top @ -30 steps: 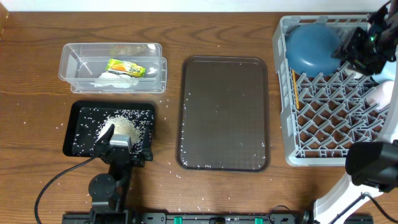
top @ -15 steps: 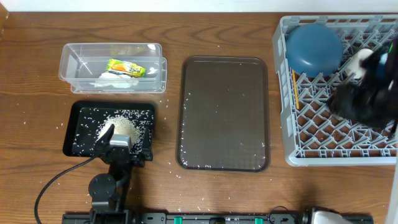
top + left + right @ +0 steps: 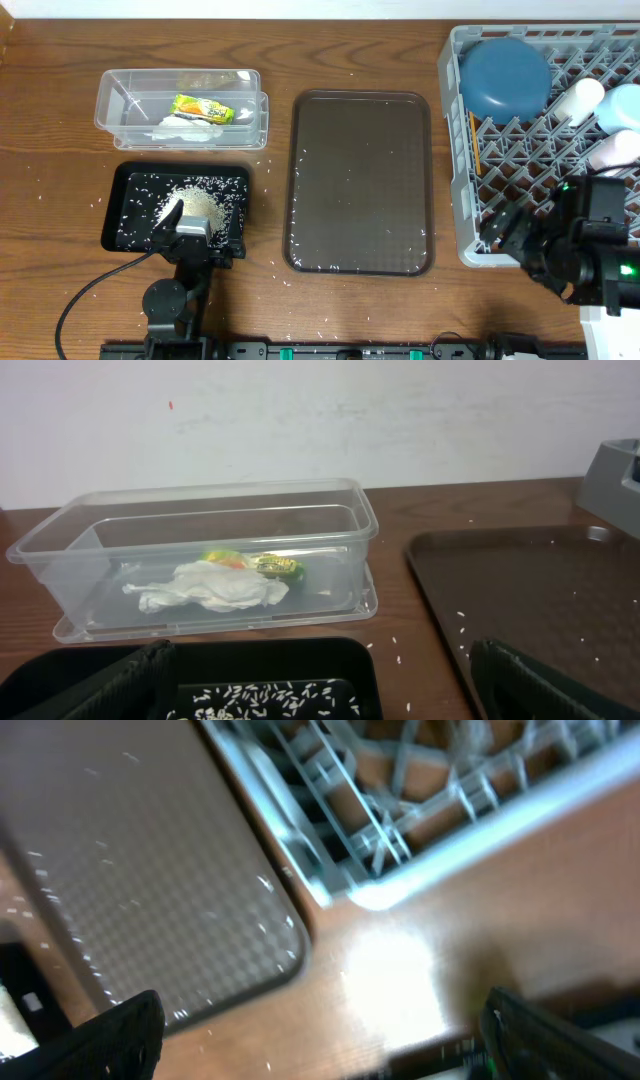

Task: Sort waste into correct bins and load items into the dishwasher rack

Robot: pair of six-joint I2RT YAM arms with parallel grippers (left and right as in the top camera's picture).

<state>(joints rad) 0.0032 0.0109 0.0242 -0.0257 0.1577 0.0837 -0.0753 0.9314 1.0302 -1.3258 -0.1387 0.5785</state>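
The grey dishwasher rack [image 3: 453,150] at the right holds a dark blue bowl [image 3: 505,75], a white cup [image 3: 578,100], a pale blue bowl [image 3: 620,106], a pink cup [image 3: 614,150] and chopsticks [image 3: 474,140]. My right gripper [image 3: 515,238] hangs open and empty by the rack's front wall; its wrist view is blurred and shows the rack's corner [image 3: 400,830]. The clear tub [image 3: 112,100] contains a yellow-green wrapper [image 3: 203,108] and a white napkin [image 3: 185,128]. Rice [image 3: 200,205] lies piled in the black tray [image 3: 135,175]. My left gripper [image 3: 190,226] rests open over that tray's front edge.
A large brown flat tray [image 3: 360,180] lies between the bins and the rack, with scattered rice grains on it and on the wooden table around it. From the left wrist, the tub [image 3: 210,520] stands ahead and the brown tray [image 3: 540,590] to the right.
My right arm has pulled back from over the rack's far side to the rack's front wall, and its jaws have opened. The left arm has not moved.
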